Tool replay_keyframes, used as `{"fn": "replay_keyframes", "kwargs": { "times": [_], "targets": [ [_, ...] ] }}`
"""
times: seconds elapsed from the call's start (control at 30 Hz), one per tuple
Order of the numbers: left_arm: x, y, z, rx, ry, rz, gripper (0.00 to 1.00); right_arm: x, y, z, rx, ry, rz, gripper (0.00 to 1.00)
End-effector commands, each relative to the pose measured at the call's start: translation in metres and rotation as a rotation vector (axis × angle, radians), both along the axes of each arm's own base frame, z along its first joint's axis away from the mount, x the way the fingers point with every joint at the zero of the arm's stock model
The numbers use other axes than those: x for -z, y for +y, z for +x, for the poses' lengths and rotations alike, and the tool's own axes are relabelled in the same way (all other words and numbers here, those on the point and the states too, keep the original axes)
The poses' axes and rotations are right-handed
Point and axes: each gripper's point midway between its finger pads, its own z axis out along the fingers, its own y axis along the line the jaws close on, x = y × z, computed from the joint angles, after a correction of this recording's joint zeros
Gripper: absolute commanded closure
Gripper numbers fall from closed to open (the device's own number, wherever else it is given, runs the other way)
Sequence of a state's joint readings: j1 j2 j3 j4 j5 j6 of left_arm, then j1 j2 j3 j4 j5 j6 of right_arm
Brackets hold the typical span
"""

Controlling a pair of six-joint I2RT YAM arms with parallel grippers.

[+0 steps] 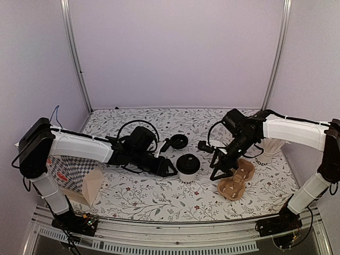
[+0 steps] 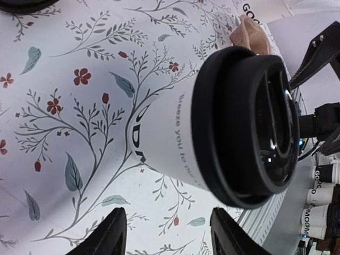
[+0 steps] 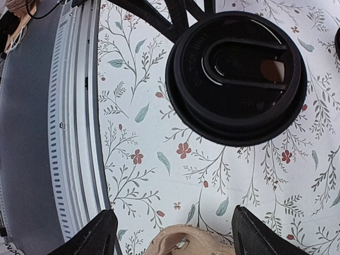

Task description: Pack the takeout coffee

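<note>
**Coffee Stands Lidded on the Counter, Both Arms Empty-Handed**

The takeout coffee [image 1: 188,166] stands upright near the middle of the flower-printed counter [image 1: 159,199], its black lid pressed on and dark lettering running round its white side. Nothing grips it.

The left arm reaches in from the left, low and almost level. The left fingers [image 2: 106,236] are spread apart and hold nothing. They stop just short of the cup, which lies ahead of the tips, not between them.

The right arm bends down from the right. The right fingers [image 3: 98,234] are also released, wide apart and empty. They hang over the near end of the cardboard carrier [image 1: 236,183], which sits just to the right of the coffee. From the right wrist camera the lid fills the upper part of the view, showing its raised rim and a sip hole (the carrier's tan edge shows at the bottom, between the tips).

A loose black lid [image 1: 179,141] lies on the counter behind the cup, apart from it. A white cup of sticks [image 1: 270,150] stands at the far right, partly hidden by the right arm.
</note>
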State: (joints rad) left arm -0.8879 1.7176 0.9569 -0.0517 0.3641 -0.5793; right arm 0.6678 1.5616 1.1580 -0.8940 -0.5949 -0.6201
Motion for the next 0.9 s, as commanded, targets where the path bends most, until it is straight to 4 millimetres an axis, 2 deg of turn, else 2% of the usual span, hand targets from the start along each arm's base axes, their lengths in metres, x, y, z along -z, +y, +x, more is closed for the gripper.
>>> {"fn": "replay_keyframes", "kwargs": {
  "times": [0.0,0.1,0.23,0.33,0.53,0.6,0.7,0.8,0.87],
  "targets": [
    [-0.005,0.012,-0.001,-0.015,-0.014,0.036,0.44,0.008,0.003,0.008,0.027,-0.007,-0.020,0.23],
    [-0.013,0.014,0.002,-0.016,-0.038,0.038,0.42,0.007,0.007,0.014,0.052,-0.005,-0.021,0.23],
    [-0.042,0.007,0.012,-0.003,-0.126,-0.006,0.36,0.003,0.016,0.027,0.079,-0.007,-0.011,0.23],
    [-0.066,-0.002,0.028,-0.011,-0.209,-0.052,0.35,0.002,0.025,0.038,0.091,-0.013,-0.001,0.23],
    [-0.087,-0.019,0.061,-0.060,-0.266,-0.143,0.34,0.003,0.040,0.055,0.109,-0.004,0.017,0.23],
    [-0.088,-0.028,0.065,-0.051,-0.262,-0.180,0.35,0.007,0.043,0.058,0.110,0.010,0.014,0.23],
    [-0.076,-0.040,0.064,-0.019,-0.219,-0.199,0.38,0.014,0.046,0.061,0.120,0.025,0.006,0.23],
    [-0.050,-0.046,0.058,0.006,-0.164,-0.169,0.43,0.023,0.046,0.065,0.135,0.032,-0.014,0.23],
    [-0.028,-0.043,0.055,0.005,-0.125,-0.119,0.46,0.029,0.044,0.067,0.150,0.033,-0.031,0.23]
  ]
}}
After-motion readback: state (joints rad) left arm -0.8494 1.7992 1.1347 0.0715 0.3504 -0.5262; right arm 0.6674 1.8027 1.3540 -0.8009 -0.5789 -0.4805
